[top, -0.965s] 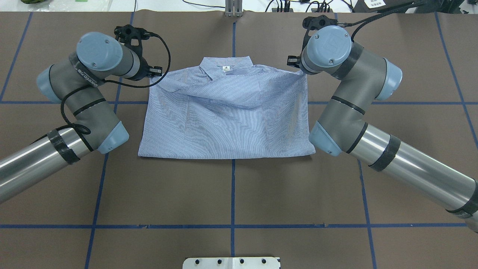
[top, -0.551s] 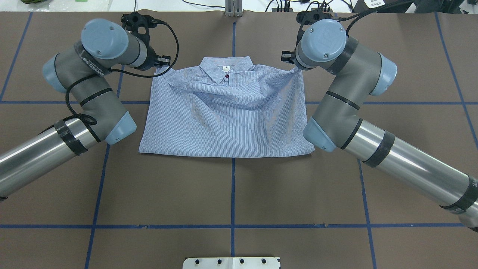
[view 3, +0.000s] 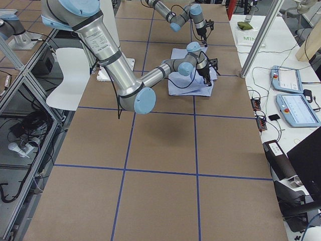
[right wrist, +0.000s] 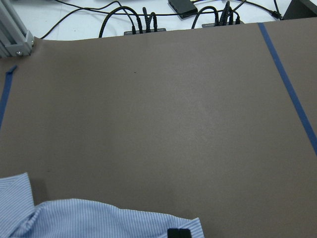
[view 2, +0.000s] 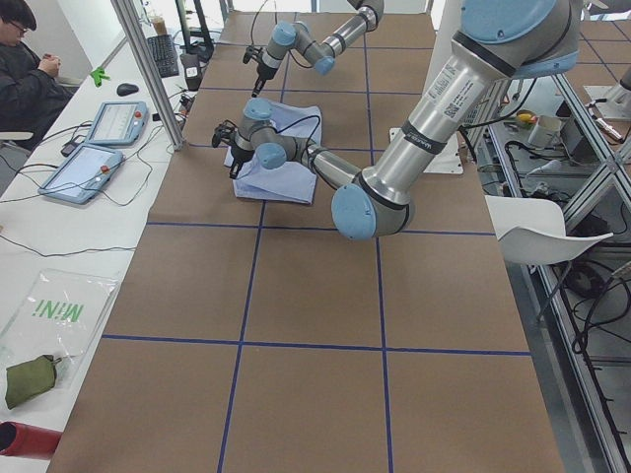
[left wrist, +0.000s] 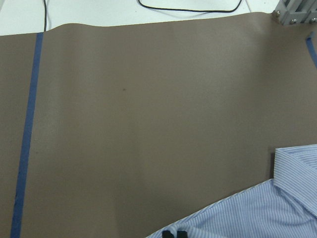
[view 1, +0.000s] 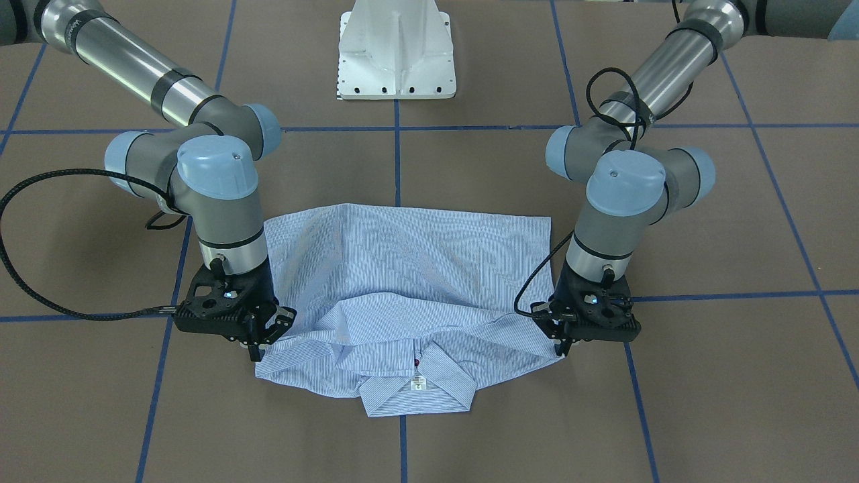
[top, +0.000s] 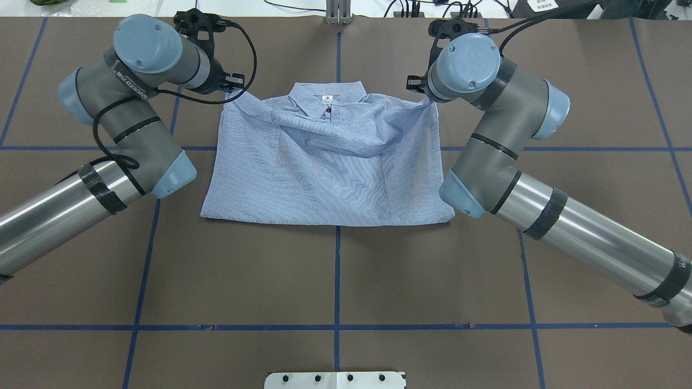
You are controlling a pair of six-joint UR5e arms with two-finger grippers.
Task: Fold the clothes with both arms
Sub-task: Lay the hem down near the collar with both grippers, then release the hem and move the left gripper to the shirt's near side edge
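The light blue striped shirt [top: 324,173] lies folded on the brown table, collar [top: 326,92] and white neck label [view 1: 419,384] at the far edge. My left gripper [top: 236,88] is shut on the shirt's folded-over corner at the shoulder on the overhead view's left; in the left wrist view the fingertips [left wrist: 173,233] pinch the fabric [left wrist: 257,213]. My right gripper [top: 423,95] is shut on the opposite corner, fingertips [right wrist: 179,233] on the cloth edge [right wrist: 99,218]. Both grippers [view 1: 560,345] [view 1: 258,349] sit low over the table. The top layer sags and wrinkles between them.
The white pedestal base [view 1: 396,54] stands at the near middle. Blue tape lines [top: 337,270] grid the table. An aluminium post [top: 338,11] and cables [right wrist: 143,22] sit at the far edge. An operator [view 2: 25,59] and tablets [view 2: 94,148] are beyond it.
Both grippers have carried the folded-over edge away from the robot toward the collar. The middle of the top layer now lies less far over the shirt and the sag between the grippers is larger.
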